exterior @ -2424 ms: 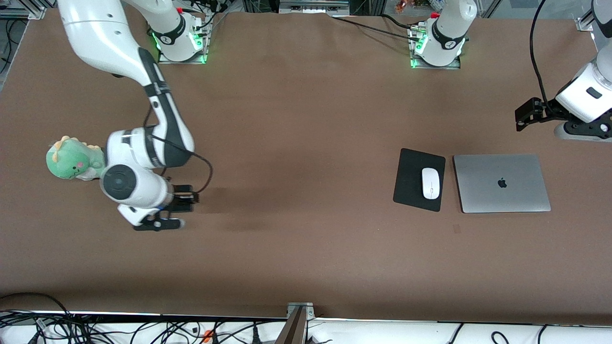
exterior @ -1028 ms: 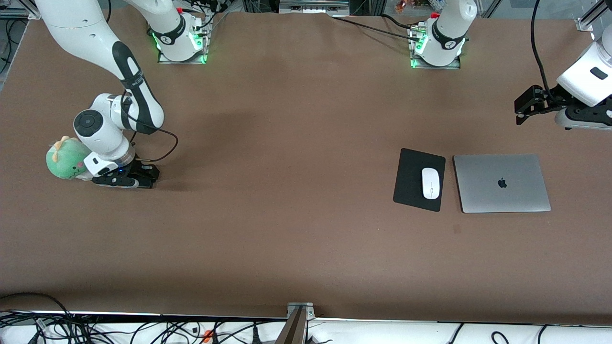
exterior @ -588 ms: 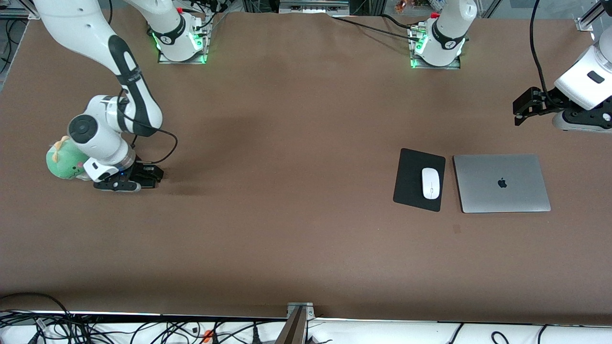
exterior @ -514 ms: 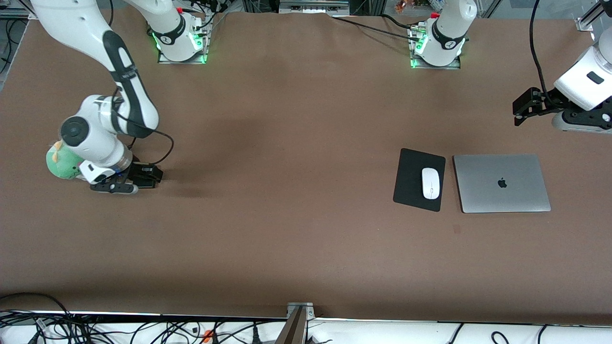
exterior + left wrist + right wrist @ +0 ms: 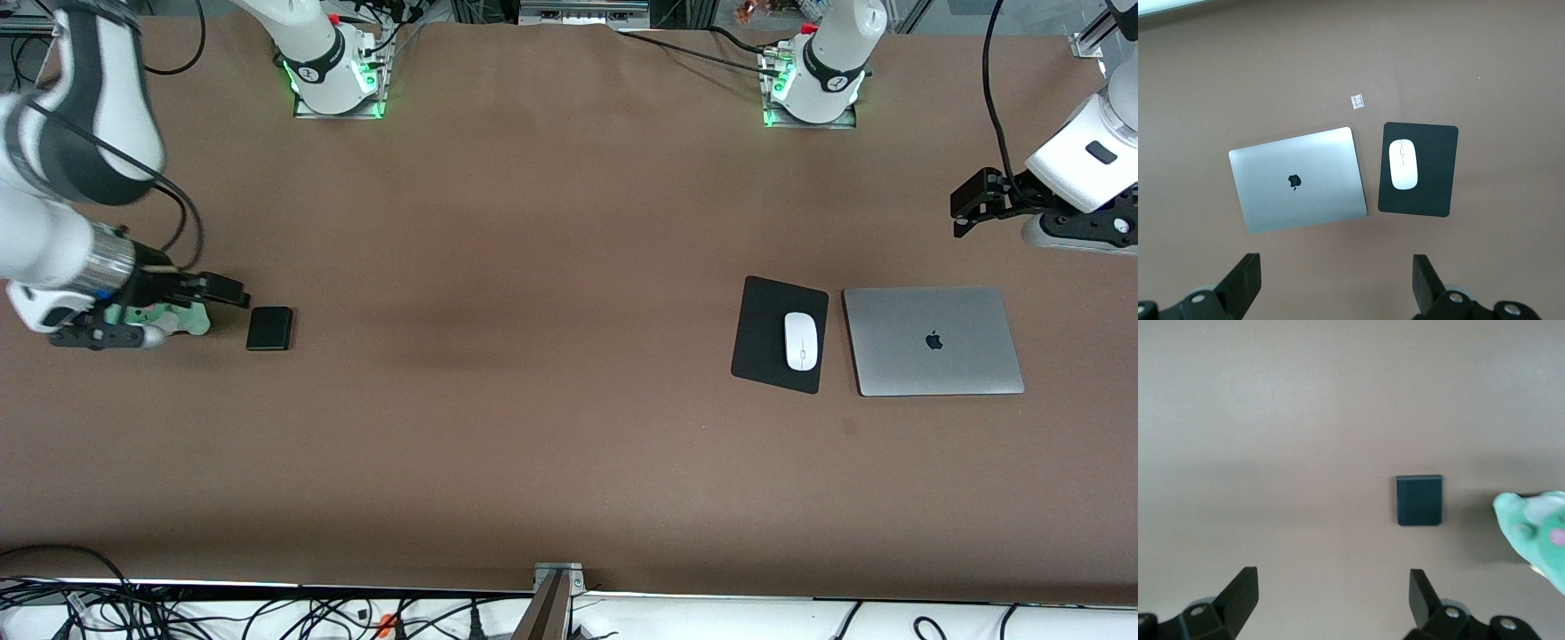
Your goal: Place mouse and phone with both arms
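The black phone [image 5: 269, 328] lies flat on the brown table, beside the green plush toy [image 5: 173, 317] at the right arm's end. My right gripper [image 5: 105, 336] is open and empty, up in the air over the plush. In the right wrist view the phone [image 5: 1419, 500] lies well clear of the open right gripper [image 5: 1331, 593]. The white mouse [image 5: 801, 340] sits on the black mouse pad [image 5: 763, 333]. My left gripper [image 5: 1071, 233] is open and empty, raised at the left arm's end of the table. The left wrist view shows the mouse [image 5: 1403, 164] far below the gripper [image 5: 1335, 283].
A closed silver laptop [image 5: 932, 340] lies beside the mouse pad, toward the left arm's end; it also shows in the left wrist view [image 5: 1298, 180]. A small tag [image 5: 1356, 101] lies on the table near the pad. The plush [image 5: 1538, 533] shows beside the phone.
My right gripper carried the phone to beside the plush, set it down, let go and pulled up and away toward its end of the table. The left arm barely moved.
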Controlling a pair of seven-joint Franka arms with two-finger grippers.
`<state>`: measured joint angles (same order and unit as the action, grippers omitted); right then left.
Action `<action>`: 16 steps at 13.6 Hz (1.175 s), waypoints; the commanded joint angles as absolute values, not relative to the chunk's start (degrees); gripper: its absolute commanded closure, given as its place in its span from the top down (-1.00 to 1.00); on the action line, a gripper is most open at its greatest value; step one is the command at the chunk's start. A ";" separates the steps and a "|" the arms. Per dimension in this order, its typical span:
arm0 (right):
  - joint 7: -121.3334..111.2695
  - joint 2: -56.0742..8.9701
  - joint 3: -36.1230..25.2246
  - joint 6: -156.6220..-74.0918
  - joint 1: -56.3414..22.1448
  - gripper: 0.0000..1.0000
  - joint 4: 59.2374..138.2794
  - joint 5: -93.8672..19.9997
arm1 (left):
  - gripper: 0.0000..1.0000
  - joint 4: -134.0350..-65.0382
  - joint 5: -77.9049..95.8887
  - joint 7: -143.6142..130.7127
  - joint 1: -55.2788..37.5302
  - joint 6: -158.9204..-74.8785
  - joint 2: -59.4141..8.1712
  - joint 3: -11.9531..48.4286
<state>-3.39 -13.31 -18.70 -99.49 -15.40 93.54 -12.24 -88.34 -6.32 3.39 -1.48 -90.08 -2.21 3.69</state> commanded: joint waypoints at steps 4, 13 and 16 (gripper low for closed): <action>-4.22 -11.69 -13.48 -88.78 -7.50 1.00 85.27 -6.10 | 1.00 -86.31 -7.03 3.60 -1.41 -88.68 -3.08 3.60; -4.75 -6.76 -6.41 -89.99 -0.97 1.00 83.15 0.09 | 1.00 -86.31 -7.03 3.25 -1.49 -88.68 -3.16 3.69; -4.83 -7.12 -6.42 -90.35 -0.97 1.00 82.53 0.44 | 1.00 -86.31 -7.29 2.90 -1.84 -88.68 -3.16 4.22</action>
<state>-3.84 -6.79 -7.50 -90.29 -2.16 83.52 -0.49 -88.25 -6.32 3.38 -1.52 -90.02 -2.27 3.81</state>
